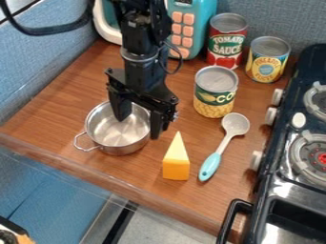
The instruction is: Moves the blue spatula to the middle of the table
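black arm (141, 69) in from the far edge, left of centre. hangs steeply down, gripper (138, 128) low over the pot (117, 134). open, with a wide gap between fingers: one above the pot's inside, the other by its right rim. whether touching that rim, hard to say from this angle.

blue spatula (224, 143) flat on the wooden table (66, 102), right of the gripper and apart from it. lies at a slant between the yellow wedge (176, 162) and the black stove (272, 164), with its speckled grey head at the far right end and its light blue handle toward the near left.

metal pot upright on the left part of the table, loop handle toward the near left. wedge just left of the spatula's handle, narrow tip toward the far side.

farther back, beyond the spatula's head, a can with a green label and kernels (216, 93). behind, toward the far right, a red-labelled can (227, 40) and a yellow-labelled can (267, 61), both upright. at the far side, left of these cans, a teal toy microwave (193, 28) with pink buttons. along the right, stove with pale knobs and round burners.
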Motion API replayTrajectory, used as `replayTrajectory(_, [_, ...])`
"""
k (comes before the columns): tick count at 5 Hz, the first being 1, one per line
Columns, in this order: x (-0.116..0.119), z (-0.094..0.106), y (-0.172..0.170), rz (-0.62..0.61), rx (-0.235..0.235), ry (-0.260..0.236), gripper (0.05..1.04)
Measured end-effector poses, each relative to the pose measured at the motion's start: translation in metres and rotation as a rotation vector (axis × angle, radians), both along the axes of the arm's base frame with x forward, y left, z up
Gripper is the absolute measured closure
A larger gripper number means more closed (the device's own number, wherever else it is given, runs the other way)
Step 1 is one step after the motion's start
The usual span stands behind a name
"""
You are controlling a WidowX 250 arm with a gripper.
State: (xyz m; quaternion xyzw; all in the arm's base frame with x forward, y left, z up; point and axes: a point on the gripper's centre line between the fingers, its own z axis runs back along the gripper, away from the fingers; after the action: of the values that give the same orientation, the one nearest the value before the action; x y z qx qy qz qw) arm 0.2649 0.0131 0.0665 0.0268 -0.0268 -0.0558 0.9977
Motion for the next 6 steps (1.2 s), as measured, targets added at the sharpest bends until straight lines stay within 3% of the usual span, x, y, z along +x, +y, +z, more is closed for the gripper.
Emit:
replayTrajectory(1, [-0.002,-0.008,-0.001,0.005,-0.001,0.032,0.083])
replayTrajectory(4, [0.026,-0.007,-0.092,-0.198,0.041,0.000,0.083])
replayTrajectory(5, [0.036,-0.019,-0.106,-0.226,0.024,0.008,0.083])
replayTrajectory(6, [0.045,-0.039,-0.114,-0.230,0.001,0.046,0.083])
